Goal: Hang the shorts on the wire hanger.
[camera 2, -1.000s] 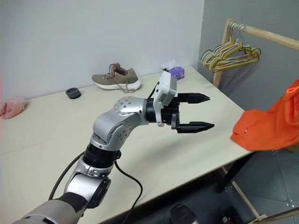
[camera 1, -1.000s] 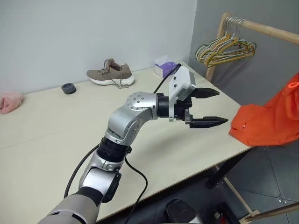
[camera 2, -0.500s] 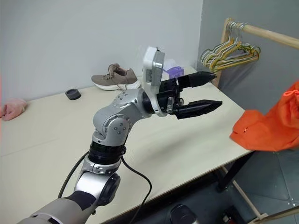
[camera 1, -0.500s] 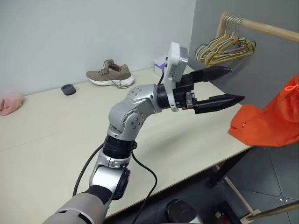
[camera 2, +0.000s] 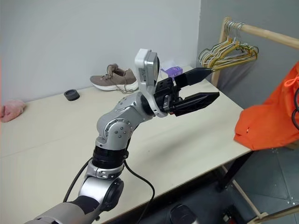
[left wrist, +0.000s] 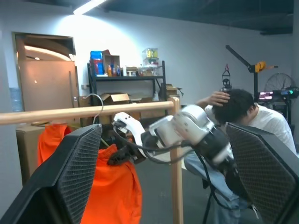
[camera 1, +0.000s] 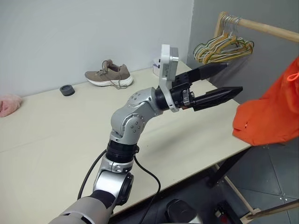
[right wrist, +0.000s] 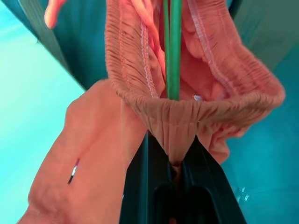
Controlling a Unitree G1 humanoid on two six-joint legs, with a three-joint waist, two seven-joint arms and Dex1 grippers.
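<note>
Your right gripper (right wrist: 170, 161) pinches the gathered waistband of the shorts (right wrist: 154, 116) between fingers (right wrist: 138, 186) clamped down to a narrow slit, the elastic bunched into a fold right at their tips. That grip keeps the waist opening spread like a pouch, and the wire hanger (right wrist: 174, 46) runs as a thin green line straight down into that opening, so it looks as though you hold the fabric up to let the wire pass through it. One leg hangs loose below the grip.

Seen from the head, your left gripper (camera 1: 212, 86) is raised over the counter (camera 1: 56, 135) with its fingers (camera 1: 219, 94) spread wide and nothing between them, aimed rightward at the shorts, which hang past the counter's right edge with their lowest fold just at the corner. By my reading it is held ready to take either the hanger or the free side of the waistband; which one I cannot tell.

Farther back on the counter lie a brown shoe (camera 1: 109, 74), a small dark puck (camera 1: 67, 89) and a pink fluffy cloth (camera 1: 9, 103) at the left edge, all well apart from the work. Beyond the far corner a wooden rail (camera 1: 261, 28) carries a bunch of coloured hangers (camera 1: 224, 49). A seated person (left wrist: 243, 116) shows past the rail.
</note>
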